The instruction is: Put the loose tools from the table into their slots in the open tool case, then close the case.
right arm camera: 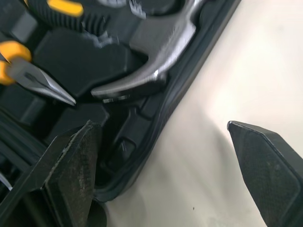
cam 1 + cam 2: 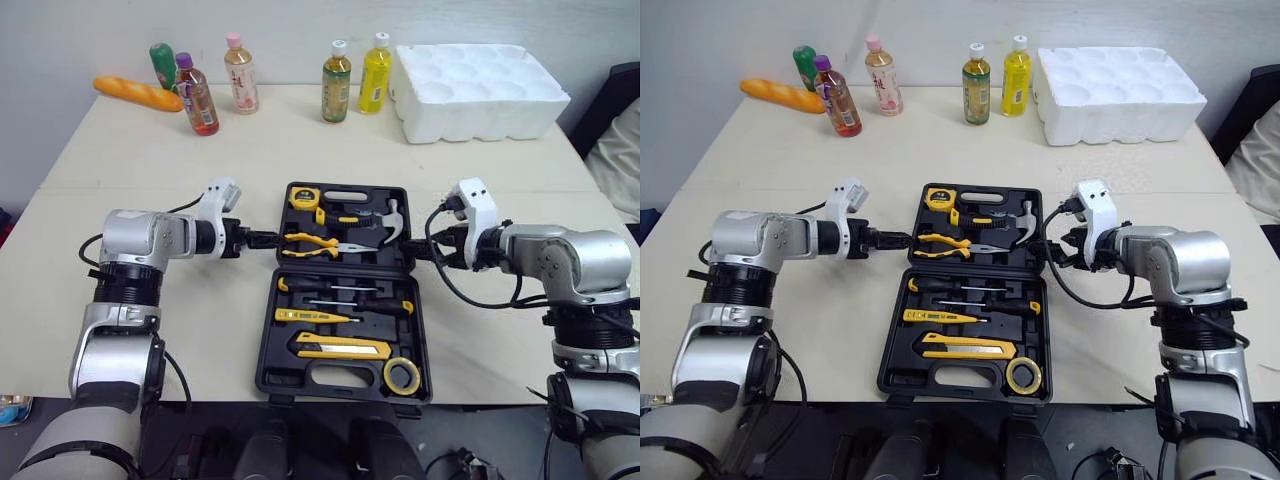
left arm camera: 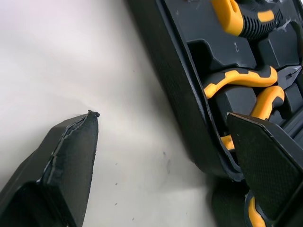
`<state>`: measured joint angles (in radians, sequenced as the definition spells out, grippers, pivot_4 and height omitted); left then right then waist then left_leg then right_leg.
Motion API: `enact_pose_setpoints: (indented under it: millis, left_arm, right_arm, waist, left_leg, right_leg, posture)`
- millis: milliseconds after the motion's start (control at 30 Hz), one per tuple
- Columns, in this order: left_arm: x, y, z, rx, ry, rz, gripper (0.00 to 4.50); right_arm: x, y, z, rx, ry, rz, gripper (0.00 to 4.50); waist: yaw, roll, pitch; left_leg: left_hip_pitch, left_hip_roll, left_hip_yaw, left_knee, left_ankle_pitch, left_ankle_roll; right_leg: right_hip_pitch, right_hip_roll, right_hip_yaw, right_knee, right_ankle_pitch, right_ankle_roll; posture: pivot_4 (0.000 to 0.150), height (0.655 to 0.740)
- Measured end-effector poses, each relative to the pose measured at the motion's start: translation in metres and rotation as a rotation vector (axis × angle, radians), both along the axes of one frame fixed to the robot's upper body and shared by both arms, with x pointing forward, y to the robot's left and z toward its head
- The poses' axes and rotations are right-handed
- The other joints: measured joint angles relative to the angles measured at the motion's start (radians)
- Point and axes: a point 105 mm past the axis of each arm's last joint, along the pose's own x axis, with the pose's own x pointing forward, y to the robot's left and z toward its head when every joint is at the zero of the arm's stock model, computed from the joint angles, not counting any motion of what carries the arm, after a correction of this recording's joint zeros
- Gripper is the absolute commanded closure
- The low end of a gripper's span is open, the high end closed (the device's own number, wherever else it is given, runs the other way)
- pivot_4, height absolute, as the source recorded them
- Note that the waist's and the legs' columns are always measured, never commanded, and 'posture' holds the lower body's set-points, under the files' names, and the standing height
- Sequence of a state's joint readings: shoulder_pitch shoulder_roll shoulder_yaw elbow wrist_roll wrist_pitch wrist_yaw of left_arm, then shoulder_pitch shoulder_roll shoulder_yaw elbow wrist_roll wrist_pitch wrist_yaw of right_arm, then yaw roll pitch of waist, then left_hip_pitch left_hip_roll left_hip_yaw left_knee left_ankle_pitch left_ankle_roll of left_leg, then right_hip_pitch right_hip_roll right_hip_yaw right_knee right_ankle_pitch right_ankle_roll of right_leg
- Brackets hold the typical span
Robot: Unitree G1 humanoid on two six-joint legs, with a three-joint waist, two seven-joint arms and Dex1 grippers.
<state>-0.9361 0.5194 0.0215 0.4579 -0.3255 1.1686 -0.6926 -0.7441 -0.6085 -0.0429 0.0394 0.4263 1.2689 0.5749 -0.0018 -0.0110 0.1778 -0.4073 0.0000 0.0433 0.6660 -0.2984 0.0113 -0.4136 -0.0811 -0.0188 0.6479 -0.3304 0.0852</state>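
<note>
The black tool case (image 2: 268,345) lies open at the table's middle. Its far half holds a tape measure (image 2: 304,196), hammer (image 2: 385,222) and yellow-handled pliers (image 2: 320,243). Screwdrivers (image 2: 340,288), a yellow tester (image 2: 315,316), a utility knife (image 2: 340,347) and a tape roll (image 2: 402,376) sit in the near half. My left gripper (image 2: 262,240) is open at the far half's left wall; in the left wrist view (image 3: 161,116) one finger is over the table and the other over the pliers (image 3: 246,78). My right gripper (image 2: 425,250) is open astride the right wall (image 1: 163,124), beside the hammer head (image 1: 151,61).
Several bottles (image 2: 240,75) and a bread loaf (image 2: 138,93) line the table's far edge. A white foam tray (image 2: 475,90) sits at the back right. A dark object (image 2: 615,100) stands past the table's right side. Bare tabletop (image 2: 200,330) flanks the case.
</note>
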Motion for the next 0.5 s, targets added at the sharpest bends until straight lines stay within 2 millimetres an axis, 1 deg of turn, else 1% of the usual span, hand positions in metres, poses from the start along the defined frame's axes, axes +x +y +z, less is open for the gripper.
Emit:
enact_pose_setpoints:
  millis: [167,200,267,300,367,467,500]
  left_arm:
    - [0.001,-0.006,-0.001,0.042,-0.029,-0.035,0.0]
    - [0.001,-0.007,-0.002,0.052,-0.035,-0.04,0.25]
    - [0.003,-0.008,-0.003,0.089,-0.054,-0.048,0.77]
    - [0.003,-0.01,-0.004,0.099,-0.066,-0.057,1.19]
    - [0.003,-0.017,-0.004,0.112,-0.087,-0.093,2.13]
    - [0.001,-0.026,-0.004,0.113,-0.1,-0.118,3.57]
    - [0.001,-0.025,-0.004,0.106,-0.098,-0.112,3.92]
  right_arm:
    - [0.005,-0.001,-0.007,0.001,0.027,-0.034,0.1]
    - [0.006,-0.001,-0.007,-0.002,0.026,-0.034,0.03]
    - [0.006,-0.002,-0.007,-0.004,0.027,-0.039,0.57]
    - [0.007,-0.001,-0.008,-0.003,0.027,-0.038,0.86]
    - [0.007,0.004,-0.007,-0.012,0.012,-0.013,1.81]
    - [0.007,0.01,-0.005,-0.024,-0.01,0.016,3.38]
    - [0.006,0.012,-0.005,-0.026,-0.014,0.023,3.91]
  waist:
    - [0.0,0.0,0.0]
    - [0.0,0.0,0.0]
    - [0.001,0.0,0.0]
    - [0.001,0.0,0.0]
    - [0.0,0.0,0.0]
    - [0.0,0.0,-0.001]
    - [0.0,0.0,-0.002]
  left_leg:
    - [0.0,0.0,0.0,0.0,0.0,0.0]
    - [0.0,0.0,0.0,0.0,0.0,0.0]
    - [0.0,0.0,0.0,0.0,0.0,0.0]
    - [0.001,0.0,0.0,0.0,0.0,0.0]
    - [0.001,0.0,0.0,0.0,0.0,0.0]
    - [0.002,0.0,0.0,0.0,0.0,0.0]
    - [0.003,0.0,0.0,0.0,0.0,0.0]
  right_leg:
    - [0.0,0.0,0.0,0.0,0.0,0.0]
    - [0.0,0.0,0.0,0.0,0.0,0.0]
    - [0.0,0.0,0.0,0.0,0.0,0.0]
    - [0.0,0.0,0.0,0.0,0.0,0.0]
    - [0.001,0.0,0.0,0.0,0.0,0.0]
    - [0.002,0.0,0.0,0.0,0.0,0.0]
    - [0.003,0.0,0.0,0.0,0.0,0.0]
  posture:
    - [0.15,0.74]
    - [0.15,0.74]
    - [0.15,0.74]
    - [0.15,0.74]
    - [0.15,0.74]
    - [0.15,0.74]
    - [0.15,0.74]
